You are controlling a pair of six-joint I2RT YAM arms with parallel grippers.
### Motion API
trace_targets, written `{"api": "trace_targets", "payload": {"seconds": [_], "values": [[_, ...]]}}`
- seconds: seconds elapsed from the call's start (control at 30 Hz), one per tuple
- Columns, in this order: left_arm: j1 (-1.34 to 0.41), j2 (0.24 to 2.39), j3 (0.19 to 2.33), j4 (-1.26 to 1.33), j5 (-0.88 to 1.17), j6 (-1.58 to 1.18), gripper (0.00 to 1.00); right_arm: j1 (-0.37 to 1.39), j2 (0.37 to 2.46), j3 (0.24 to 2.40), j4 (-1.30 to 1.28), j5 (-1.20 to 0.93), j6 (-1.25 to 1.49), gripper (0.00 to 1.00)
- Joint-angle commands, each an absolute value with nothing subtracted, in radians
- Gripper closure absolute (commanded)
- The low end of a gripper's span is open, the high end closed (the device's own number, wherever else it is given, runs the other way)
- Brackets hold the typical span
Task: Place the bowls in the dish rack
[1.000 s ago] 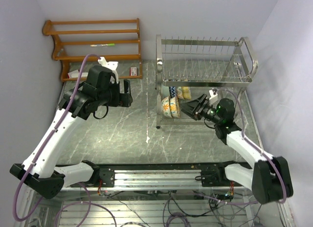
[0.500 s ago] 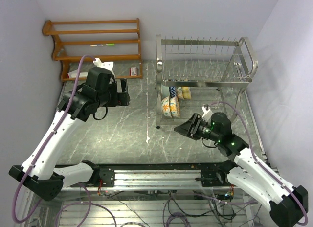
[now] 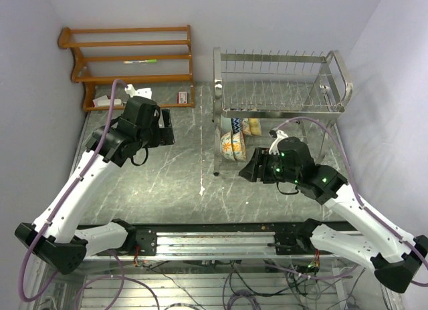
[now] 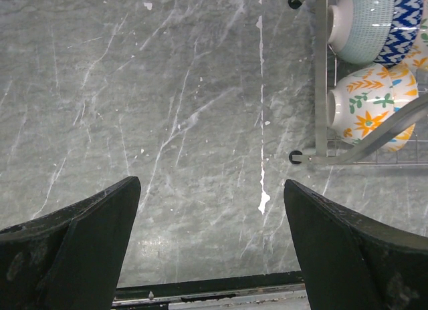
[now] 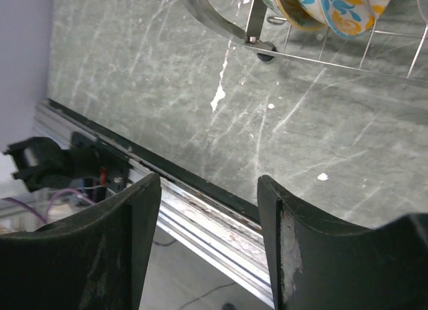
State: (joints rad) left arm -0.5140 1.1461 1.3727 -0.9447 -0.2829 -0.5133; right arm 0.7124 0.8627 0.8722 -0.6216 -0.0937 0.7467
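Bowls (image 3: pixel 233 144): in dish rack (image 3: pixel 281 111) lower tier; none seen outside; loading looks finished
Left gripper (image 4: pixel 210 246): spread, empty
Right gripper (image 5: pixel 208 240): spread, empty

Arms (image 3: pixel 70 193) white-shelled, black joints; purple cables (image 3: pixel 21 276) alongside; green LEDs (image 3: pixel 279 153) on right; gripper fingers (image 4: pixel 80 243) black, wedge-shaped.

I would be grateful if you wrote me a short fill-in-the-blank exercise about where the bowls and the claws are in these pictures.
1. The bowls sit on the ____ tier of the dish rack.
2. The left claw and the right claw are both ____, holding nothing.
3. In the top view, the wooden shelf stands to the ____ of the dish rack.
Missing words: lower; open; left.
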Motion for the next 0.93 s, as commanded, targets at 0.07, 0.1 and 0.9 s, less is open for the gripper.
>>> {"api": "trace_targets", "payload": {"seconds": [0.07, 0.1, 0.9], "values": [[-0.511, 1.129, 1.327, -0.874, -0.298, -0.544, 0.00, 0.829, 0.931, 0.969, -0.769, 0.052, 0.690, 0.08], [-0.510, 1.126, 1.320, -0.865, -0.299, -0.547, 0.00, 0.859, 0.943, 0.978, -0.772, 0.075, 0.692, 0.01], [-0.510, 1.180, 1.350, -0.823, -0.343, -0.583, 0.01, 1.114, 1.053, 1.037, -0.757, 0.254, 0.636, 0.00]]}}
